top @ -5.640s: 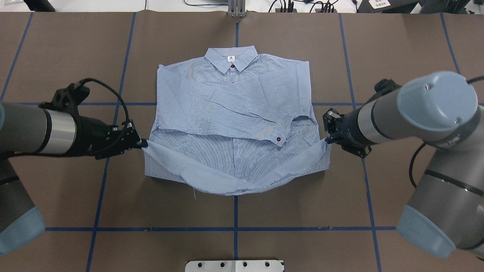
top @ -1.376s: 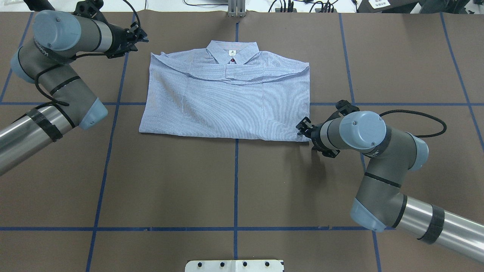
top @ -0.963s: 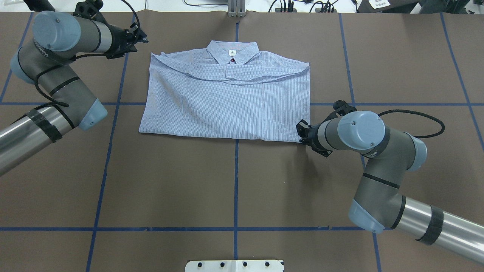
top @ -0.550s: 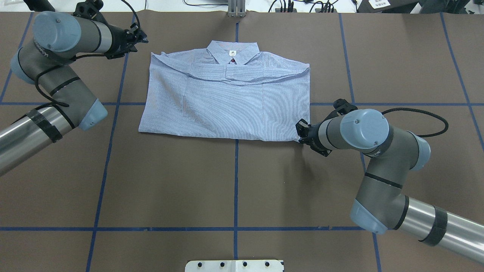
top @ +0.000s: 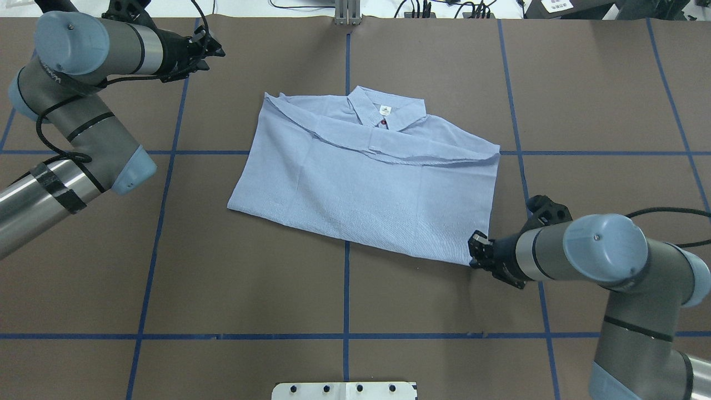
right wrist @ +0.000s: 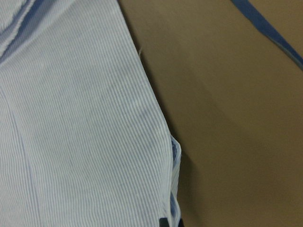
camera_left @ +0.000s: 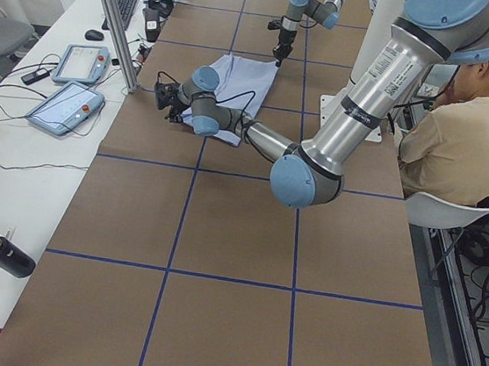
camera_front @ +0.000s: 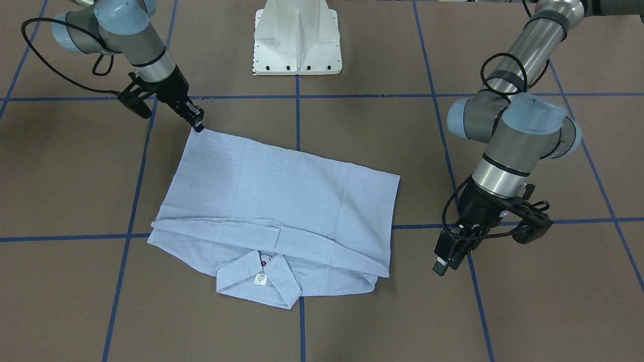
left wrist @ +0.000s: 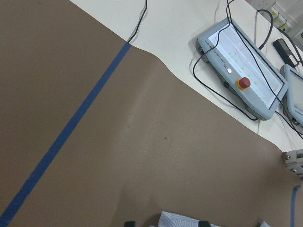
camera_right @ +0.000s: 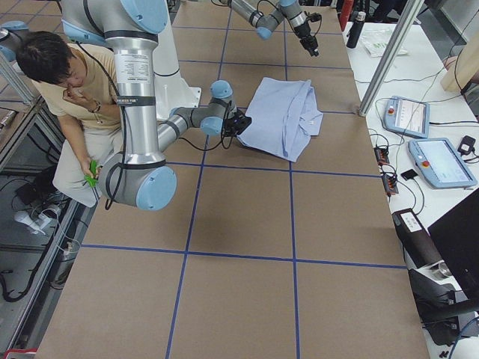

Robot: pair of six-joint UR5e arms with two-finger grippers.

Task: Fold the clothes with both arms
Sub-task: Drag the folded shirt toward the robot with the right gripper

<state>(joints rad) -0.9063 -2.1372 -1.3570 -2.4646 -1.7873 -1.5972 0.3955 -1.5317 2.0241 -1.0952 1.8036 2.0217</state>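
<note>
The light blue striped shirt lies folded on the brown table, skewed, with its collar on the far side. My right gripper is shut on the shirt's near right corner, low at the table; the right wrist view shows the shirt's cloth running down to the fingertips. In the front-facing view that right gripper meets the shirt at its corner. My left gripper stands open beyond the shirt's far left corner, apart from it. In the left wrist view a scrap of shirt shows between the fingertips.
The white pedestal base stands at the robot's edge. Teach pendants with cables lie on the white bench past the far edge. A seated person is beside the robot. A metal post rises at the far edge.
The shirt has slid right and toward the robot and turned clockwise, dragged by its near right corner in my right gripper. The left gripper stays at the far left.
</note>
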